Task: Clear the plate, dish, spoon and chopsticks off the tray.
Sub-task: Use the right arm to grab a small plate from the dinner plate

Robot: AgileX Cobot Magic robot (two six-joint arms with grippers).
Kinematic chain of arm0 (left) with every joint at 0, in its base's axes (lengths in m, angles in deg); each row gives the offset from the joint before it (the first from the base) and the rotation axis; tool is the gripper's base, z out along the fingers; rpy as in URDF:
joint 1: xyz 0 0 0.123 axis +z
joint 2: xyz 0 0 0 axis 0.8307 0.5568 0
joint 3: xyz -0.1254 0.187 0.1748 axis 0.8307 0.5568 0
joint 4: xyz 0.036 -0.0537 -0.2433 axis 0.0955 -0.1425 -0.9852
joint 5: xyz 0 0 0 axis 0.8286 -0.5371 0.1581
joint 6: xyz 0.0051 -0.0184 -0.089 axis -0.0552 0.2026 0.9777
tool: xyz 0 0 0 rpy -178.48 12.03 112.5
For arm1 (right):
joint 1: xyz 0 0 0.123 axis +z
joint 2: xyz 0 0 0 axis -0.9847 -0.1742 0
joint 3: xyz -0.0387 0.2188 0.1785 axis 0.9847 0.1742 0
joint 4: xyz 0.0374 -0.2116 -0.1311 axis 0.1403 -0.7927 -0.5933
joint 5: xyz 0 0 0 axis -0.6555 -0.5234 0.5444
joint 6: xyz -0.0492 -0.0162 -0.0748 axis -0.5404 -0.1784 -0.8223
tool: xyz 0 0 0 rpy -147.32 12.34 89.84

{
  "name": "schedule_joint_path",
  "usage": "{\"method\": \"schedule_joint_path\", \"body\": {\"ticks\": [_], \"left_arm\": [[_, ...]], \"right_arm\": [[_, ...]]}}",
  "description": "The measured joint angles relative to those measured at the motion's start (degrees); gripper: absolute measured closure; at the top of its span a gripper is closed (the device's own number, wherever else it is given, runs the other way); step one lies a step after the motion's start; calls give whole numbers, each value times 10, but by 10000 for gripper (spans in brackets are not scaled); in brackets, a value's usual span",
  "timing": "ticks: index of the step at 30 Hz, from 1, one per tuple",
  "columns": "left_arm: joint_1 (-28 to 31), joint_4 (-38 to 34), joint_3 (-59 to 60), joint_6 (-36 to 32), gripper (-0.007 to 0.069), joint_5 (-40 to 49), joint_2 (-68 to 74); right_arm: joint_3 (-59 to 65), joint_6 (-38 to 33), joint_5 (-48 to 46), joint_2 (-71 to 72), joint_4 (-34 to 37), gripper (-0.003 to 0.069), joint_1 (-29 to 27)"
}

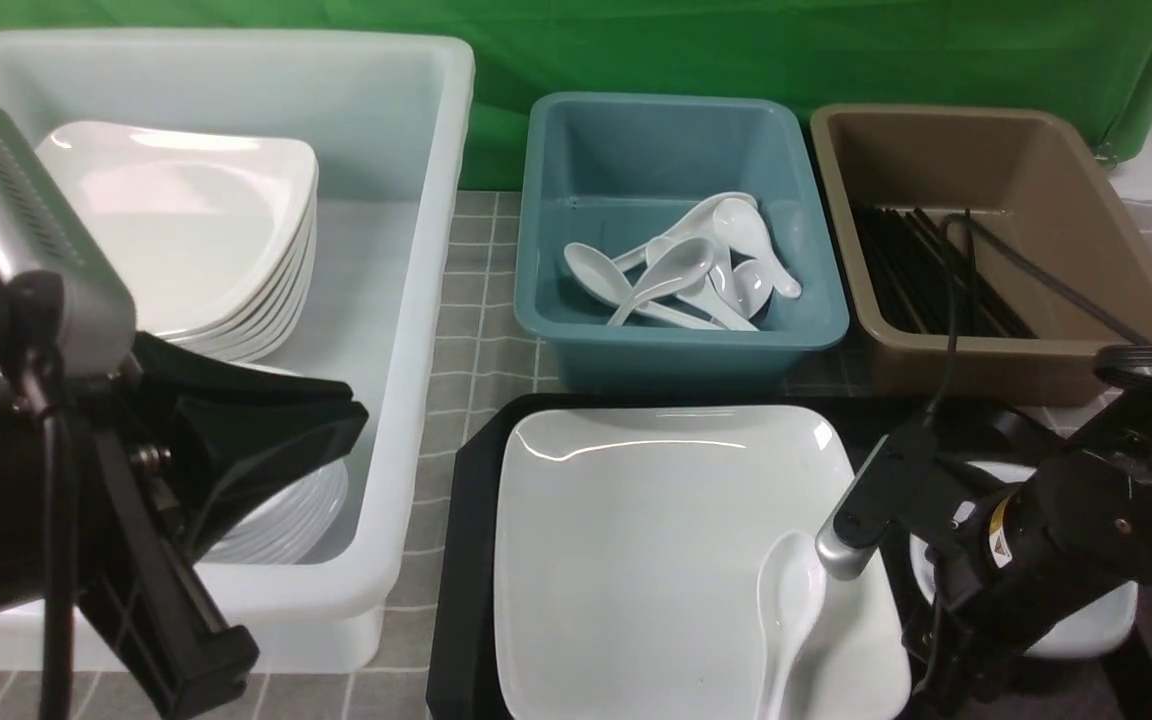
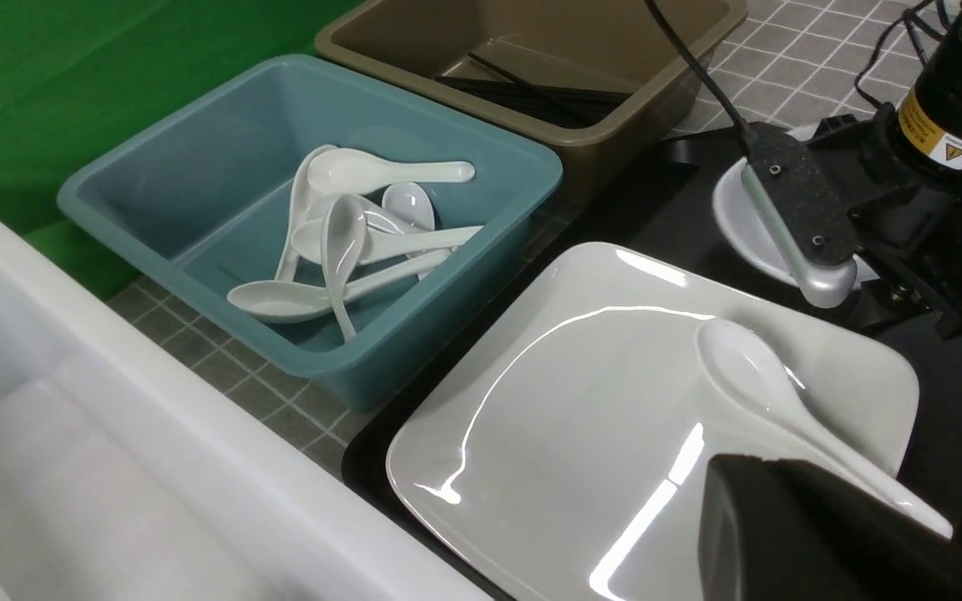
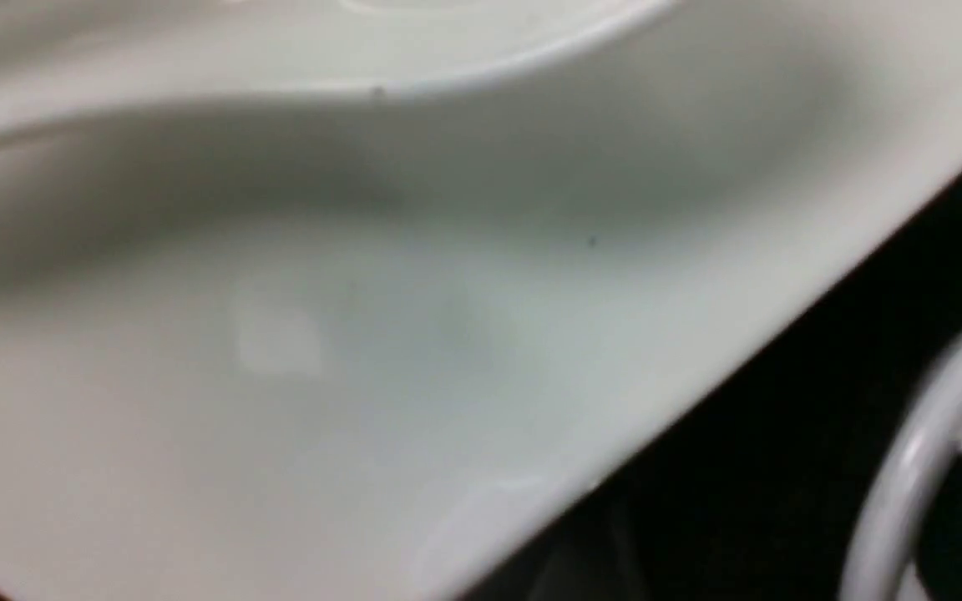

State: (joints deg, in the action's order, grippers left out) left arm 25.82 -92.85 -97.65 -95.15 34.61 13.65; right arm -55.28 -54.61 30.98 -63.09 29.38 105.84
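The large white plate (image 1: 636, 560) (image 2: 581, 401) fills most of the black tray (image 1: 461, 560). The white spoon (image 1: 786, 600) (image 2: 748, 367) lies on the plate's right side, bowl pointing away from me. The small dish (image 1: 1096, 625) (image 2: 740, 217) sits on the tray right of the plate. My right gripper (image 1: 896, 590) hangs low over the gap between plate and dish. Its jaws are open, and its silver-tipped wrist camera reaches over the plate's edge. My left gripper (image 1: 346, 415) is shut and empty above the white bin. No chopsticks show on the tray.
A big white bin (image 1: 406, 300) at the left holds stacked plates (image 1: 186, 230). Behind the tray stand a teal bin (image 1: 686, 345) with several spoons and a brown bin (image 1: 1016, 365) with black chopsticks (image 1: 936, 270). A green cloth backs the table.
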Motion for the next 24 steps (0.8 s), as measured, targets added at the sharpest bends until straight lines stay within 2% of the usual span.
{"method": "schedule_joint_path", "body": {"ticks": [8,12,13,15,17,18,21,24], "left_arm": [[0,2,0,0,604,4,0],[0,2,0,0,604,4,0],[0,2,0,0,604,4,0],[0,2,0,1,604,4,0],[0,2,0,1,604,4,0],[0,2,0,1,604,4,0],[0,2,0,1,604,4,-2],[0,2,0,1,604,4,-7]], "right_arm": [[-1,10,-9,4,1,148,0],[-1,10,-11,4,3,195,0],[-1,8,-11,3,2,226,1],[-1,4,-7,2,-13,348,1],[-1,0,-7,2,-27,434,1],[-2,-1,-5,2,-35,458,1],[-9,7,-21,5,-49,466,3],[-25,27,-68,20,-49,509,17]]}}
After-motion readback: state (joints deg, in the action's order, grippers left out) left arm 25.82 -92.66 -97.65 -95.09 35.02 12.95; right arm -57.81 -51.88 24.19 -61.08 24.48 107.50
